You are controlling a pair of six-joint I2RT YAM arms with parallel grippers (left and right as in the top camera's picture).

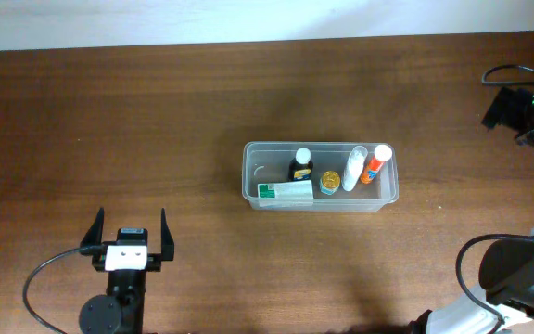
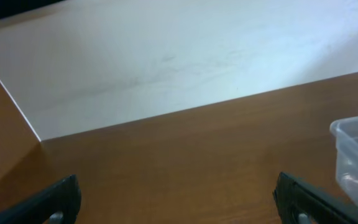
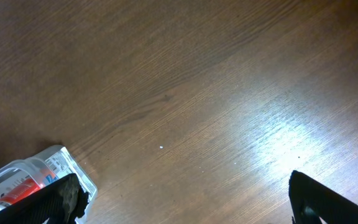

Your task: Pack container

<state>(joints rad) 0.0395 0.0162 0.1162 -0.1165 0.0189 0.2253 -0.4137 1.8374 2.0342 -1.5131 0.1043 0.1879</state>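
Clear plastic container on the desk, probably light and flexible; best pinched at its rim. Left fingers and right fingers spread wide, empty.

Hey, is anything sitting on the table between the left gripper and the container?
Nothing visible. The left gripper sits open at the front left, and only bare wood of the table lies between it and the container. The left wrist view agrees: just tabletop ahead, with the container's corner at the right edge.
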